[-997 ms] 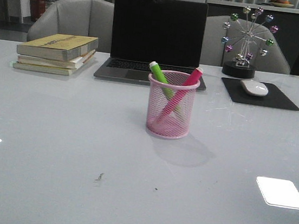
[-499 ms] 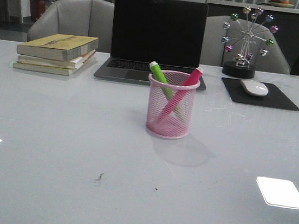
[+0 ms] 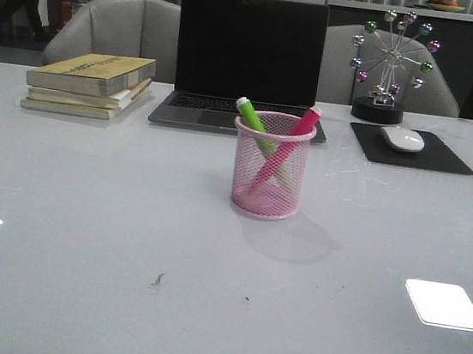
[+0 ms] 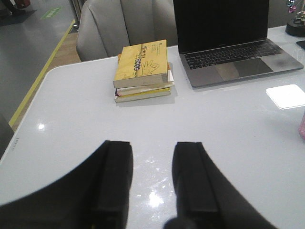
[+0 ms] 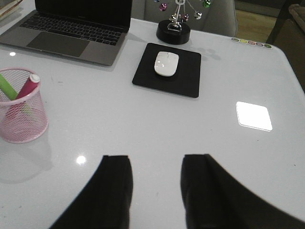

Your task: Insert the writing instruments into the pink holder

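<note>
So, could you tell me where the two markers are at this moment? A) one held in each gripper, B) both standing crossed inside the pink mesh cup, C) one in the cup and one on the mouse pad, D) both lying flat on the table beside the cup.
B: the green marker and the pink marker lean crossed inside the pink holder, and both grippers are open and empty.

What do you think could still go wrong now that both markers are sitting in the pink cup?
Both markers lean rather than stand: the green marker and pink marker cross inside the pink holder, tips above the rim, so a bump might tip the light mesh cup. The left hand and right hand are open and clear; sweeping the right one toward the cup could knock it.
</note>
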You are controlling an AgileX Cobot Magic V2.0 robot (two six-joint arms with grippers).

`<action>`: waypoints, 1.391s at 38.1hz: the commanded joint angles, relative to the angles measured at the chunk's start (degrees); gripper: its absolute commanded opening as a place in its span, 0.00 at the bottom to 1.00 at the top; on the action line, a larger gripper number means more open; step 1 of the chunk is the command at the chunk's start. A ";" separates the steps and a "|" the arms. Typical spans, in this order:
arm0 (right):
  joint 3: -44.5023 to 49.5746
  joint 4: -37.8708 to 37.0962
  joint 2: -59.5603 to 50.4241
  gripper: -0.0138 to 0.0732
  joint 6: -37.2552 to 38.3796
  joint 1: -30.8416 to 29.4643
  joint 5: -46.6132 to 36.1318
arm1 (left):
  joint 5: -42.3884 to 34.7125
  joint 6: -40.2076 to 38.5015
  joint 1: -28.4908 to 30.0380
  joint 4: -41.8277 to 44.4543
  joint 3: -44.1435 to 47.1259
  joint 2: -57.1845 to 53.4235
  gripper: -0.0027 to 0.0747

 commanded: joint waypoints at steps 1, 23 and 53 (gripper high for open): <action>-1.70 0.60 0.15 0.45 -0.71 -0.26 -4.88 | -5.00 -0.18 0.09 0.04 -1.57 0.03 0.41; -1.70 1.14 0.15 0.22 -0.71 -0.26 -4.24 | -5.00 -0.18 0.09 0.04 -1.57 0.03 0.41; 0.25 -3.50 -3.52 0.22 5.24 1.08 -5.70 | -5.00 -0.18 0.09 0.04 -1.57 0.03 0.41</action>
